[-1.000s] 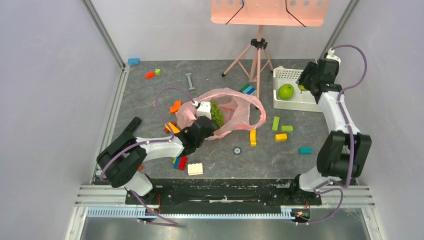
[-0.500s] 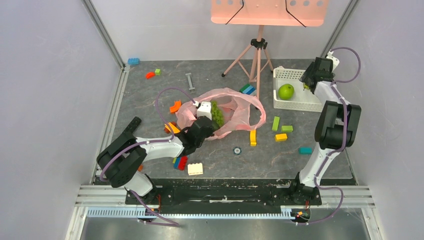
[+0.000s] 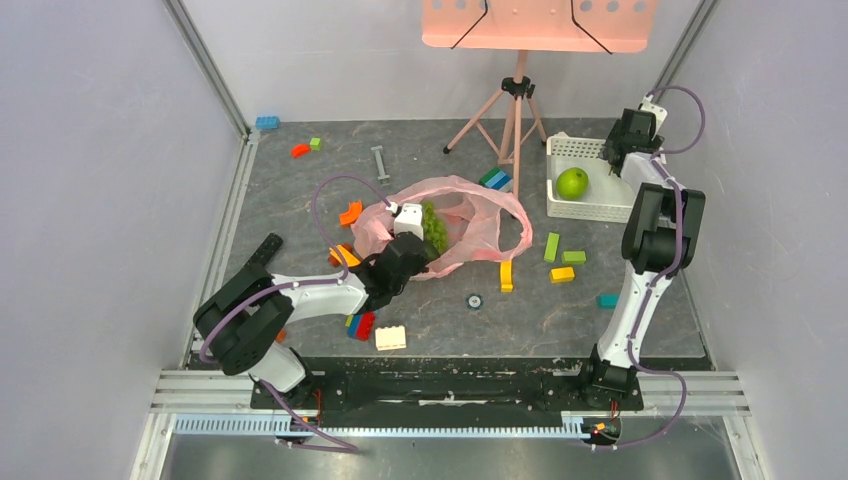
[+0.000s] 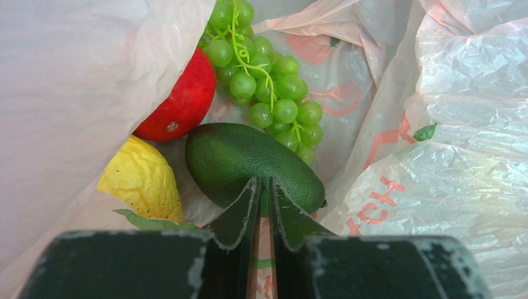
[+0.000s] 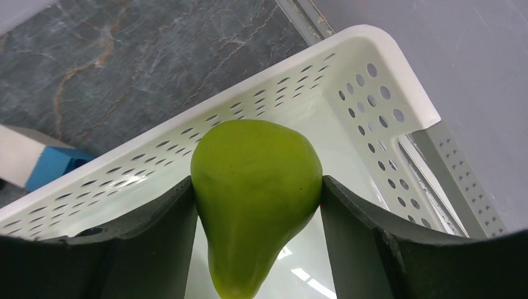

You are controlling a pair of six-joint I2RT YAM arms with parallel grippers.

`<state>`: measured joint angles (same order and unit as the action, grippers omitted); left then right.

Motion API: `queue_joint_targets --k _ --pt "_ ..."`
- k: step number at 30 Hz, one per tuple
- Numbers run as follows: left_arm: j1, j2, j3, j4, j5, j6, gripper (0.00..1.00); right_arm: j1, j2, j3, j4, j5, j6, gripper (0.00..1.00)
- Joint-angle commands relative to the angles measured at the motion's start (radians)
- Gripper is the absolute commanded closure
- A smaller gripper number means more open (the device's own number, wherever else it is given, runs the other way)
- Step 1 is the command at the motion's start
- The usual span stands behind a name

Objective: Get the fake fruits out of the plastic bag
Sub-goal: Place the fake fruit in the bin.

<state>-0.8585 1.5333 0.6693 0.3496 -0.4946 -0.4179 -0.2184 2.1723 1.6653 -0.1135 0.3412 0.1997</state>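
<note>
The avocado point(image 4: 243, 156) lies inside the plastic bag point(image 4: 473, 93); in the left wrist view its long axis slants from upper left to lower right, with the narrow tip at the lower right; deeper in the bag the green grapes point(image 4: 268, 81) hang in a bunch running lengthwise away from the camera; the red apple point(image 4: 180, 103) sits half under the bag's left fold, and the lemon point(image 4: 143, 180) lies against that same side, nearer the mouth; the left pincer point(image 4: 264, 184) is in the bag too, its fingers pressed almost together with only a slit between them, tips just over the avocado. The top view shows the bag crumpled on the middle of the worktop point(image 3: 420, 310), and of its fruits only the grapes. Well to the bag's right, the right pincer point(image 5: 256, 182) pinches the green pear point(image 5: 255, 193), neck toward the wrist and broad end outward, above the white basket point(image 5: 398, 68); only the top view shows the green apple point(image 3: 572, 183) in that basket.
</note>
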Motion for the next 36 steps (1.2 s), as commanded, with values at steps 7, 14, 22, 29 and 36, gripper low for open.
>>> queue_joint_targets --k 7,14,22,29,36 --pt "0.006 0.004 0.021 0.027 -0.016 -0.01 0.86 -0.005 0.079 0.11 0.008 0.038 -0.045 0.25" --pt "0.006 0.002 0.02 0.027 -0.016 -0.007 0.86 -0.007 0.074 0.111 -0.004 0.025 -0.057 0.02" --pt "0.005 -0.002 0.018 0.031 -0.017 -0.005 0.86 -0.007 -0.06 0.044 0.016 0.008 -0.038 0.02" --pt "0.006 -0.005 0.015 0.037 -0.008 -0.005 0.87 0.08 -0.405 -0.328 0.244 0.049 -0.051 0.03" --pt "0.006 -0.04 -0.019 0.07 -0.028 -0.005 0.86 0.213 -0.83 -0.727 0.336 0.169 -0.036 0.03"
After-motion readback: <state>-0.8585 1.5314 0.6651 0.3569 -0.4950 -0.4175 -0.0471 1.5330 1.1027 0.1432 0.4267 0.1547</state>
